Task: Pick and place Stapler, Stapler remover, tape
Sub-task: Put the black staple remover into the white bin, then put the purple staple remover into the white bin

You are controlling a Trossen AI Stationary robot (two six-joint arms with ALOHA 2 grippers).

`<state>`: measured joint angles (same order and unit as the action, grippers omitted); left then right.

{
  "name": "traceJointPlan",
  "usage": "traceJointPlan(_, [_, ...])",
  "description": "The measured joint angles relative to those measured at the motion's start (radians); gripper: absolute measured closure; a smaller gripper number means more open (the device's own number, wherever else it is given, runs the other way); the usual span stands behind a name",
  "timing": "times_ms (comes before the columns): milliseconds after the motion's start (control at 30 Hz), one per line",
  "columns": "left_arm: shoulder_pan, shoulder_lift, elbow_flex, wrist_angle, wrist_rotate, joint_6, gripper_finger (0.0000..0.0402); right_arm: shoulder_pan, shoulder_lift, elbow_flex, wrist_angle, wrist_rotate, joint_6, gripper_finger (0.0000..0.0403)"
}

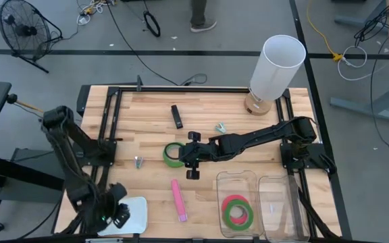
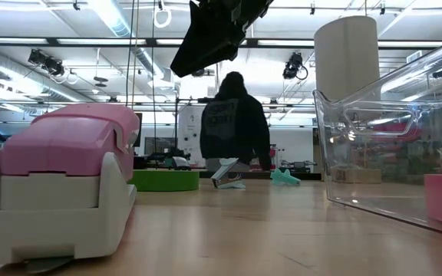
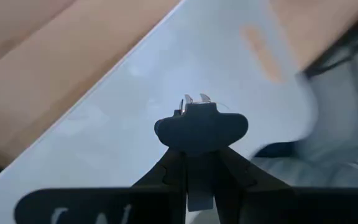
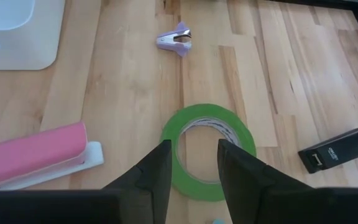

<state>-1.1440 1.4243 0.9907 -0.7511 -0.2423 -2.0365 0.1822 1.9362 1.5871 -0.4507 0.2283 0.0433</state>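
A green tape roll [image 4: 208,151] lies flat on the wooden table, left of centre in the high view [image 1: 173,154]. My right gripper [image 4: 191,165] hangs open above it and touches nothing; it also shows in the high view [image 1: 189,156] and well above the table in the low view [image 2: 213,34]. A red-pink and a green tape roll [image 1: 237,210] lie in a clear bin. A pink stapler [image 1: 179,200], a black stapler [image 1: 176,116], a purple staple remover [image 1: 138,162] and a teal one [image 1: 220,126] lie on the table. My left gripper [image 3: 201,127] is shut over a white tray [image 1: 139,214].
Two clear bins [image 1: 282,202] stand side by side at the near right. A tall white cylinder on a wooden base [image 1: 275,67] stands at the far right. A black frame [image 1: 113,115] runs along the table's sides. A person [image 2: 232,123] stands beyond the far edge.
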Motion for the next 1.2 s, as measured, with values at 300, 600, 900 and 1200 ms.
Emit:
traceJointPlan(300, [0.008, 0.062, 0.004, -0.003, 0.121, -0.040, 0.0324, 0.000, 0.000, 0.000, 0.002, 0.000, -0.030, 0.0276])
traceJointPlan(600, [0.010, 0.062, 0.004, -0.019, 0.124, -0.039, 0.0188, -0.016, 0.000, 0.000, 0.009, 0.000, -0.045, 0.0276])
traceJointPlan(900, [0.101, -0.029, 0.070, -0.174, 0.013, 0.024, 0.0196, -0.040, 0.000, 0.000, 0.013, -0.001, -0.047, 0.0276])
traceJointPlan(1200, [0.246, -0.117, 0.130, -0.723, -0.146, -0.039, 0.0227, -0.042, 0.000, 0.000, 0.020, -0.014, -0.052, 0.0276])
